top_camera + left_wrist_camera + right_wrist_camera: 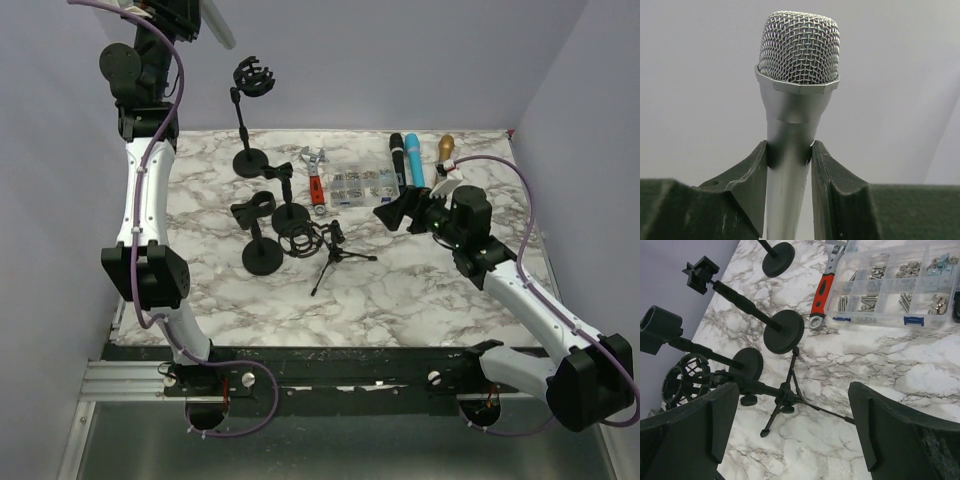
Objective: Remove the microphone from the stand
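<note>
Nearest on the white-and-grey marbled table (420, 300), the right gripper (398, 211) hangs low over the right half, its jaws spread wide and holding nothing. Just left of it, near the middle, stands a small black tripod stand with a ring-shaped shock mount (776, 399). Beside that, toward the left edge, is a black round-base stand with a tube clip (262, 256), and a second black round-base stand (291, 214) sits just behind it.

Farther back lie a red-handled adjustable wrench (316, 182) and, touching or nearly touching its right side, a clear plastic compartment box of screws and nuts (362, 185). Right of the box, toward the far right corner, three microphones lie side by side: a black microphone (396, 158), a blue microphone (415, 166) and a gold-headed microphone (445, 149).

A tall black stand on a round base (249, 160) rises near the far edge, left of centre.

Above the far left corner, the left gripper (788, 165) is raised high. Its jaws are closed tight on the body of a silver microphone with a mesh head (798, 47), which is in the air, apart from every stand.
</note>
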`<state>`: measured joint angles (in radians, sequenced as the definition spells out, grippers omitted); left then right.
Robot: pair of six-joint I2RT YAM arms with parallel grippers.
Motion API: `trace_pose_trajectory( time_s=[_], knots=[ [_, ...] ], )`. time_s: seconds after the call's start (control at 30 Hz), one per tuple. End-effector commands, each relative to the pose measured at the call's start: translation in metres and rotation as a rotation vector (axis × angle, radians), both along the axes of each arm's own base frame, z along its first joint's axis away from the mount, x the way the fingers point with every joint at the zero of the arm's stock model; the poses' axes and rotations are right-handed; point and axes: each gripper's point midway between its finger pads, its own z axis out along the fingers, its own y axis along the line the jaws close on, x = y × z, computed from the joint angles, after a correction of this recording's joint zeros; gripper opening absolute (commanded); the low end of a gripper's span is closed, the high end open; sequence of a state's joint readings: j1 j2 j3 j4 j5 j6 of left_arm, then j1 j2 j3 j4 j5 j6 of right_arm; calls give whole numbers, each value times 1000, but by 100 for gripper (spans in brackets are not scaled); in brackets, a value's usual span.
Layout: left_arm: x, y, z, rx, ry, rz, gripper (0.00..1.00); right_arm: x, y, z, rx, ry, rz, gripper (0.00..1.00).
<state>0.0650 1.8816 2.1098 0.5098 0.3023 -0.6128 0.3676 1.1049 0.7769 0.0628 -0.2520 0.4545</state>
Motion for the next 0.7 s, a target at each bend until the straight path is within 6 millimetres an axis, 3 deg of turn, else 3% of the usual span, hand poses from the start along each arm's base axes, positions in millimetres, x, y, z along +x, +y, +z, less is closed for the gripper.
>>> trace_pose_trajectory(
  time_s=[0.0,0.37,0.57,0.67],
  knots=[
    [-29,-5,-20,-55,166,-38,0,-8,7,-1,65,20,23,100],
    [-138,-57,-132,-211,412,-392,0,-28,38,28,304,82,169,100],
    [-190,-88,-175,-180,493,-537,0,-55,64,61,636,120,352,100],
    [-210,-109,-185,-138,502,-625,0,-59,82,71,692,137,412,100]
  ],
)
